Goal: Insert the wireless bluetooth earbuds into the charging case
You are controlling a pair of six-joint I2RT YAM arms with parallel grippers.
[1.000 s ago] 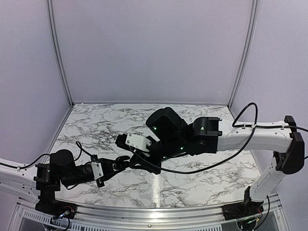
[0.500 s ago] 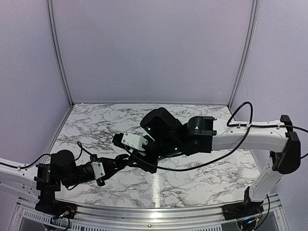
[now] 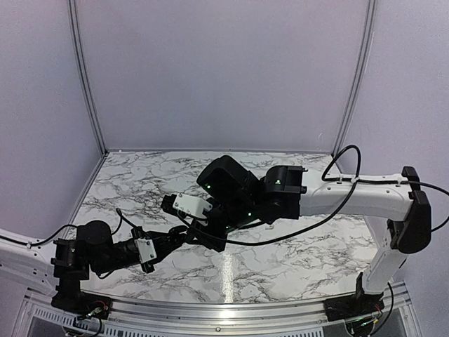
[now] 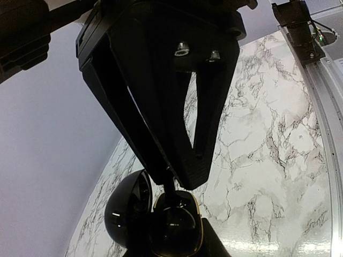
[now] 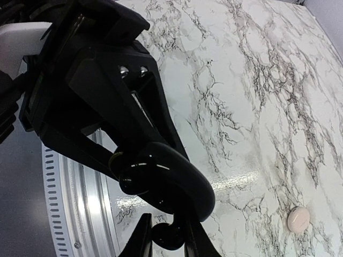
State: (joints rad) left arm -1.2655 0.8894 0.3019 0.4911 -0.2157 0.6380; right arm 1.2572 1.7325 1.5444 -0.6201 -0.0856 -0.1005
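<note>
**Earbud poised over open case: insertion begun, not finished**

- **Charging case** [image 4: 174, 227]: glossy black clamshell with a gilt rim, at bottom centre of the left wrist view. Its domed lid [image 4: 126, 206] is open to the left. It is clamped by the left gripper [image 5: 142, 160], jaws pressed against its sides, and appears to be held clear of the table [image 5: 257, 107].
- **Earbud** [image 5: 167, 236]: small, black and rounded, at bottom centre of the right wrist view. It is pinched at the fingertips of the right gripper [image 4: 171, 181], which reaches down from the upper frame to just above the case's hollow. Contact cannot be told.
- **Second earbud**: not made out; the case interior is too dark to show whether it is seated.
- **Cream pebble-shaped item** [image 5: 298, 218]: at lower right of the right wrist view, alone on the table, well apart from both grippers.
- **Progress (judged)**: the case is open and presented, and one earbud is grasped and lined up. Seating it, releasing it and accounting for the other earbud remain.
</note>
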